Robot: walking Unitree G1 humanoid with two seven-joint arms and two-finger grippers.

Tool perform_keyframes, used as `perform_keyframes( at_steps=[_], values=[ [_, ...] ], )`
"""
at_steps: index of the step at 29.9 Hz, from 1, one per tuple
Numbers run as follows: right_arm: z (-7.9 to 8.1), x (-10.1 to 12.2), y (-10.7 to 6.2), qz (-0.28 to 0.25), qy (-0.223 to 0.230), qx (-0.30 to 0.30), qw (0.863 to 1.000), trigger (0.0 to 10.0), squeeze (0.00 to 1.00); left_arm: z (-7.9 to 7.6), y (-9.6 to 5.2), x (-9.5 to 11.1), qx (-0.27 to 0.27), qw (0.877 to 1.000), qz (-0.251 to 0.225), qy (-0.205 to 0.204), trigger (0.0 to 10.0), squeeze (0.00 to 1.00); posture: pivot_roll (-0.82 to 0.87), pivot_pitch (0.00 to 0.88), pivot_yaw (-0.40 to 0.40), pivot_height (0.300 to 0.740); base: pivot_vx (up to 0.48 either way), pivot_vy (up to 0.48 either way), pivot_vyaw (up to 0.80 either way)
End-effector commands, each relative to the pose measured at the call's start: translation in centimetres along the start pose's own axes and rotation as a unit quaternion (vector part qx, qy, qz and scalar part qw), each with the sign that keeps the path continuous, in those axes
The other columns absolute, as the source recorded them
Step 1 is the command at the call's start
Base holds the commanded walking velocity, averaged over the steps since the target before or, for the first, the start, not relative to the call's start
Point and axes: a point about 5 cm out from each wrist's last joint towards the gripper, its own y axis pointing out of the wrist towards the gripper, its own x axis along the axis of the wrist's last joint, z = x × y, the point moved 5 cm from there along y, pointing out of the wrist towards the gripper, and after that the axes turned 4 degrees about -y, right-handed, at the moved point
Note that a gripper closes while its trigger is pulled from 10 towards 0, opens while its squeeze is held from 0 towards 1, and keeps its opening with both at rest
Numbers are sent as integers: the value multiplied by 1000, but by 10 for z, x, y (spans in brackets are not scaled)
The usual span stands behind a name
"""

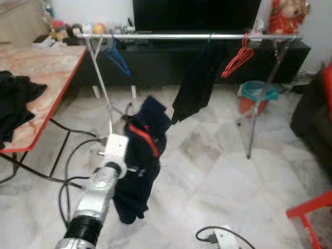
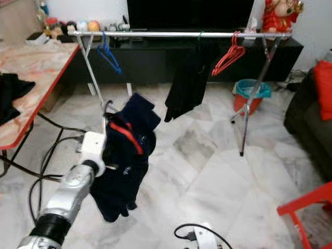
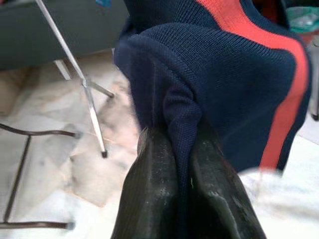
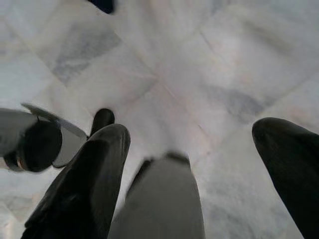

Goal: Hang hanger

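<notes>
Head stereo downward; wrists close-up.

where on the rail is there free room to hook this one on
The widest bare stretch of the rail runs between the blue hanger and the hanging black garment. It is crowded between that garment and the red hangers. The left gripper holds the navy garment low, in front of the rack's left leg.

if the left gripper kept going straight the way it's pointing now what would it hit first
Probably nothing solid soon. The left gripper, shut on the navy sweater, points forward toward the clothes rack. Beyond the sweater, the nearest thing looks like the rack's left leg or the floor behind it; depth is unclear.
</notes>
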Motion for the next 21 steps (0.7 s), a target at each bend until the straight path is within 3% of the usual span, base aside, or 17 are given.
perform_keyframes(
  at_steps=[1, 3, 4, 5, 7, 12, 16, 21],
  values=[
    [-5, -5, -2, 5, 8, -6, 1000, 10000, 0, -4, 3, 10, -6, 1000, -21, -4, 10000, 0, 33, 0, 31, 740, 480, 0, 0],
    [-7, -5, -2, 2, 18, -11, 1000, 10000, 0, 7, 1, 9, 7, 999, -23, -26, 10000, 0, 27, 0, 35, 740, 480, 0, 0],
    [-8, -4, -2, 0, 23, -14, 1000, 10000, 0, 20, -3, 5, 22, 999, -22, -32, 10000, 0, 29, 0, 36, 740, 480, 0, 0],
    [-8, -4, -2, 0, 23, -14, 1000, 10000, 0, 20, -3, 5, 22, 999, -22, -32, 10000, 0, 29, 0, 36, 740, 480, 0, 0],
    [-7, -5, -2, 1, 20, -13, 1000, 10000, 0, 40, -10, -1, 40, 999, -19, -26, 10000, 0, 33, 0, 36, 740, 480, 0, 0],
    [-9, -4, -2, -2, 42, -20, 999, 10000, 0, 66, -19, -5, 67, 998, -13, -16, 10000, 0, 51, 0, 26, 740, 480, 0, 0],
    [-9, -2, -2, -5, 35, -16, 999, 10000, 0, 74, -20, -3, 76, 997, -16, -15, 10000, 0, 54, 0, 23, 740, 480, 0, 0],
    [-17, 0, -2, -5, 45, -32, 998, 10000, 0, 72, -16, 2, 73, 997, -22, -14, 10000, 0, 48, 0, 23, 740, 480, 0, 0]
  ],
)
